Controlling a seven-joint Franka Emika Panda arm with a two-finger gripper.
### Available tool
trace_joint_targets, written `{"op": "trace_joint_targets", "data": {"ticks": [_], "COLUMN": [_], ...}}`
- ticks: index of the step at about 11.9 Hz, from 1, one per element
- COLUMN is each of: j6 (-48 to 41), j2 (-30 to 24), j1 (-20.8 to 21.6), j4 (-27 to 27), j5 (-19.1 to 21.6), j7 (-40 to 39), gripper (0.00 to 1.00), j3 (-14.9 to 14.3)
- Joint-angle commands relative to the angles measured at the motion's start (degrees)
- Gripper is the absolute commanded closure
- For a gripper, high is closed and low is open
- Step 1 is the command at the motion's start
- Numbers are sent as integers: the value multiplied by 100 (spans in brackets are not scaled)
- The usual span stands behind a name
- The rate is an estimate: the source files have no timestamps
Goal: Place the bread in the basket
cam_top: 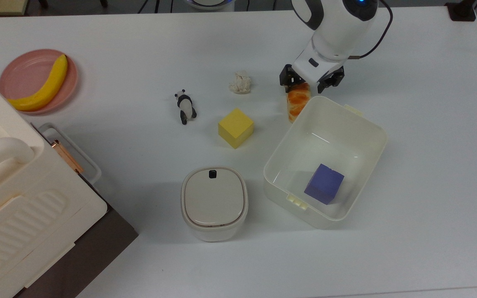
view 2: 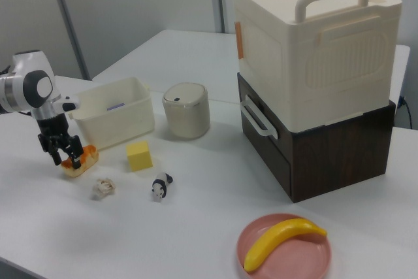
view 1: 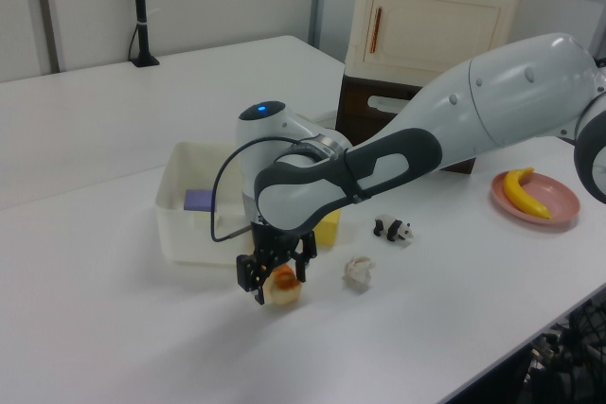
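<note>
The bread is a glossy orange-brown loaf lying on the white table, right against the outside of the basket's wall nearest the arm. My gripper is open and low over the loaf's end, one finger on each side of it. In the left view the gripper straddles the bread. The right view shows the gripper over the bread too. The basket is a cream-white tub holding a purple cube.
A yellow cube, a crumpled paper ball and a toy panda lie to the top view's left of the bread. A lidded white bin stands nearer. A pink plate with a banana and a cream cabinet fill the top view's left.
</note>
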Motion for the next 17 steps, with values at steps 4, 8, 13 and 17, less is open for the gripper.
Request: {"op": "trace_joint_targets", "data": {"ticks": [4, 8, 13, 17], "j6": [-1227, -1950, -1908, -1618], "j2": [-753, -1090, -475, 88], "j1": [82, 4, -129, -111], "j4": [115, 683, 1073, 1029], "j5": [-121, 11, -84, -217], "j7": [-924, -1181, -1531, -1823], "gripper": [100, 100, 0, 0], "j3": [-29, -37, -90, -90]}}
